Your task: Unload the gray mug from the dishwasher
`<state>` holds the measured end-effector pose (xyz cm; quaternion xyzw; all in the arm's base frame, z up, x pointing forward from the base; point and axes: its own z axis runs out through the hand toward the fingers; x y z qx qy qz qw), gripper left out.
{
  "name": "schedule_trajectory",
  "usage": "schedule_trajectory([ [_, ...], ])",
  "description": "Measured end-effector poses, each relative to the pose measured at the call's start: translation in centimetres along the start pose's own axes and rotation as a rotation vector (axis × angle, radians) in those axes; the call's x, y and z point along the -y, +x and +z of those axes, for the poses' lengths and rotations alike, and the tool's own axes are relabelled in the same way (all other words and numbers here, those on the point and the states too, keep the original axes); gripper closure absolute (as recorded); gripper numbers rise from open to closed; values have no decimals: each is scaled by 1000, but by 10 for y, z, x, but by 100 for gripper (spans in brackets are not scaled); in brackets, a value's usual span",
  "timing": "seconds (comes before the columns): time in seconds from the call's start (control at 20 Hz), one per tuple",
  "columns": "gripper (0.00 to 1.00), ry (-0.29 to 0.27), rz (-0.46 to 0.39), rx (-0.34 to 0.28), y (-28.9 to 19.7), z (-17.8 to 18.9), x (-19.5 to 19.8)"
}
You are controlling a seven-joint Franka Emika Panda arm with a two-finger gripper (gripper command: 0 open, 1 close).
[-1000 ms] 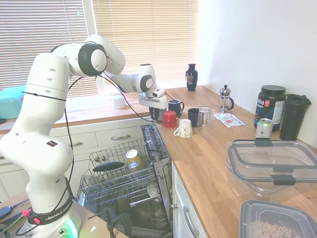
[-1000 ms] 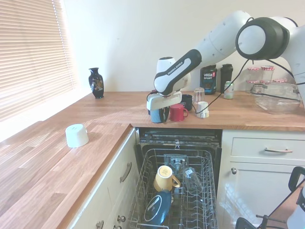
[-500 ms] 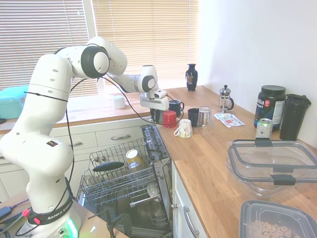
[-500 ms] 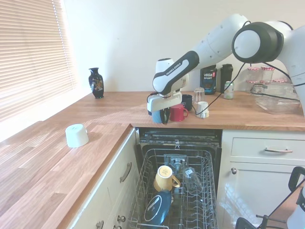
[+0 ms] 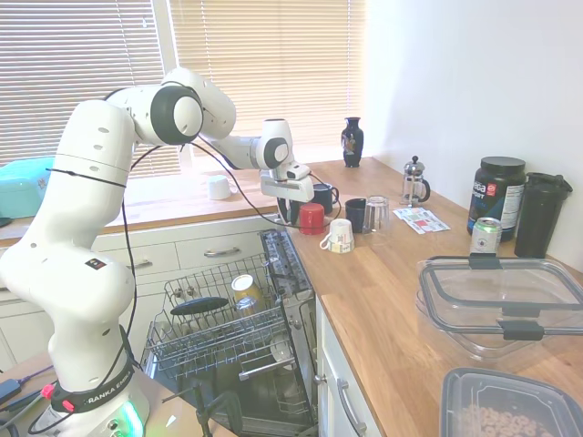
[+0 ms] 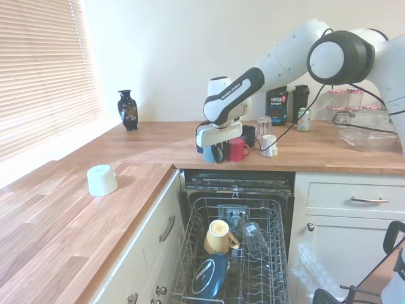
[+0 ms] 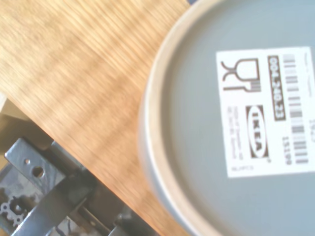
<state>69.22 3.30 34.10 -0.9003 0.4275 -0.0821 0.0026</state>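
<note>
Second exterior view: gray mug (image 6: 209, 152) sits upside down on the wooden counter (image 6: 126, 183) close to its front edge, right above the open dishwasher (image 6: 237, 266). Gripper (image 6: 216, 152) hangs over it, fingers around the mug; cannot tell if they are clamped on it or apart. Red mug (image 6: 235, 149) just beside the gray one, navy mug (image 5: 322, 197) and black mug (image 5: 355, 214) behind it, a clear glass (image 5: 376, 213) and a white patterned cup (image 5: 338, 236) standing upside down nearby. Small white mug (image 6: 102, 180) upside down on the left run of counter, dark vase (image 6: 127, 109) near the back wall. Wire rack holds a yellow mug (image 6: 218, 237) and a dark blue dish (image 6: 209, 277). Wrist view: flat matte gray mug base (image 7: 236, 123) with a pale unglazed ring and a white IKEA barcode sticker (image 7: 268, 110), wood grain beside it, dishwasher metal at the counter edge.
</note>
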Motion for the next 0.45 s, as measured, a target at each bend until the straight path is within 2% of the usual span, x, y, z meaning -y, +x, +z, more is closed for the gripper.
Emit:
schedule_trajectory([
  [0.2, 0, 27, 3, -13, -17, -9, -11],
  [0.45, 0, 67, 36, -18, -66, -17, -41],
])
